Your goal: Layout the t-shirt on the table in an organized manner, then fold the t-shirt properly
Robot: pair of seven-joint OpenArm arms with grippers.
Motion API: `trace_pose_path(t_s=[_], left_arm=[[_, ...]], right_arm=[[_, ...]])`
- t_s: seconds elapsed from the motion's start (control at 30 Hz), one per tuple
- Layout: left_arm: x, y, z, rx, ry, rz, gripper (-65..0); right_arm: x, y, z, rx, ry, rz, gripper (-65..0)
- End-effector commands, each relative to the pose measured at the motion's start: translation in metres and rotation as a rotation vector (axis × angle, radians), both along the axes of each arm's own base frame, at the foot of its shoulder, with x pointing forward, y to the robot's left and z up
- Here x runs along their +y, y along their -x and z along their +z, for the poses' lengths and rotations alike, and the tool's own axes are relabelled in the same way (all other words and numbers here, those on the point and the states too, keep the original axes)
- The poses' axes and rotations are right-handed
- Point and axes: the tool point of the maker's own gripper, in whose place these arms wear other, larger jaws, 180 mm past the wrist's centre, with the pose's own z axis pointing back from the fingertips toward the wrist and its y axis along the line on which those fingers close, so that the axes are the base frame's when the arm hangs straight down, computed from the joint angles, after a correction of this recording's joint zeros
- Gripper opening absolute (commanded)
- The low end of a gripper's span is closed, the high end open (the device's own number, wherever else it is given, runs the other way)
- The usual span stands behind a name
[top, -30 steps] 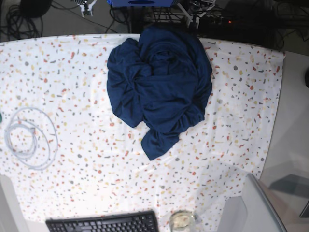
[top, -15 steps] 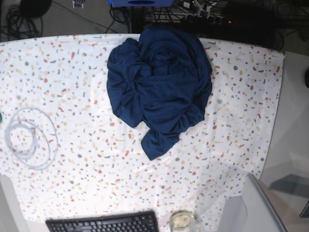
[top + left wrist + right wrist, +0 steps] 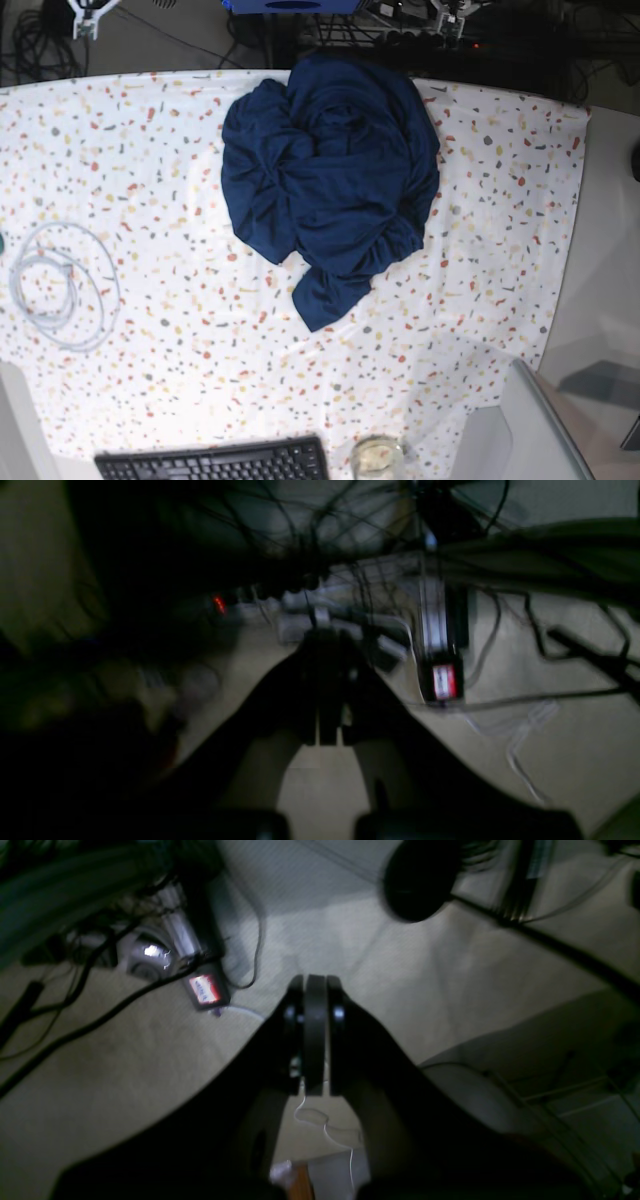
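Note:
The t-shirt [image 3: 330,180] is a dark navy heap, crumpled at the far middle of the table [image 3: 160,150], with one flap trailing toward the near side. Neither gripper touches it. In the base view the right gripper [image 3: 88,14] shows small at the far left beyond the table's edge, and the left gripper [image 3: 452,12] sits beyond the far edge to the right. In the left wrist view the left gripper [image 3: 325,640] is shut and empty over the floor. The right gripper [image 3: 316,985] is likewise shut on nothing in its own view.
A coil of white cable [image 3: 62,285] lies on the table's left side. A black keyboard [image 3: 215,462] and a glass jar [image 3: 377,456] sit at the near edge, with a grey slab [image 3: 530,430] at the near right. Cables and a power strip [image 3: 350,615] clutter the floor behind.
Both grippers have shifted outward along the far edge, the one on the left further left and the one on the right further right. The t-shirt has not moved.

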Motion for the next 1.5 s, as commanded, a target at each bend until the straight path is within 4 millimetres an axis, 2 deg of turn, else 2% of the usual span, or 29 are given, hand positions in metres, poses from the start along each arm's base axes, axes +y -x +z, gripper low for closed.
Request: trace_pose_path(t_s=[0.0, 0.1, 0.2, 0.37, 0.5, 0.57, 0.67, 0.8, 0.9, 0.93, 1.0, 1.1, 1.2, 1.3, 1.47], left_arm=[[-0.001, -0.008, 0.015, -0.049, 0.002, -0.018, -65.0], [-0.008, -0.026, 0.047, -0.136, 0.015, -0.057, -65.0], [-0.012, -0.042, 0.071, -0.174, 0.014, -0.073, -65.0], [0.012, -0.081, 0.112, -0.273, 0.045, 0.086, -65.0], [0.034, -0.109, 0.149, -0.380, 0.112, 0.236, -65.0], [0.046, -0.115, 0.160, -0.410, 0.112, 0.273, -65.0], [0.059, -0.123, 0.164, -0.440, 0.087, 0.293, -65.0], [0.088, -0.116, 0.156, -0.427, 0.032, 0.345, -65.0], [0.109, -0.107, 0.149, -0.407, 0.020, 0.353, -65.0], [0.115, -0.104, 0.148, -0.403, 0.021, 0.359, -65.0], [0.136, -0.091, 0.147, -0.393, 0.004, 0.384, -65.0], [0.159, -0.086, 0.155, -0.424, -0.012, 0.428, -65.0], [0.179, -0.080, 0.165, -0.459, -0.053, 0.485, -65.0], [0.182, -0.080, 0.169, -0.468, -0.058, 0.490, -65.0], [0.180, -0.080, 0.167, -0.465, -0.052, 0.494, -65.0]], right_arm=[[-0.010, -0.002, 0.013, -0.016, 0.028, -0.005, -65.0], [-0.020, -0.022, 0.042, -0.069, 0.064, 0.003, -65.0], [-0.020, -0.050, 0.068, -0.150, 0.083, 0.030, -65.0], [-0.016, -0.106, 0.104, -0.312, 0.107, 0.067, -65.0], [-0.001, -0.147, 0.115, -0.413, 0.082, 0.104, -65.0], [0.019, -0.168, 0.118, -0.459, 0.042, 0.137, -65.0], [0.069, -0.197, 0.120, -0.519, -0.058, 0.226, -65.0], [0.156, -0.224, 0.132, -0.595, -0.230, 0.383, -65.0], [0.224, -0.230, 0.145, -0.621, -0.359, 0.517, -64.2], [0.241, -0.227, 0.146, -0.600, -0.390, 0.556, -62.0], [0.273, -0.221, 0.150, -0.547, -0.440, 0.645, -51.9], [0.305, -0.212, 0.155, -0.479, -0.478, 0.761, -32.7], [0.317, -0.209, 0.159, -0.470, -0.489, 0.807, -17.6], [0.313, -0.211, 0.149, -0.448, -0.467, 0.820, -16.4], [0.292, -0.212, 0.115, -0.364, -0.393, 0.851, -17.3]])
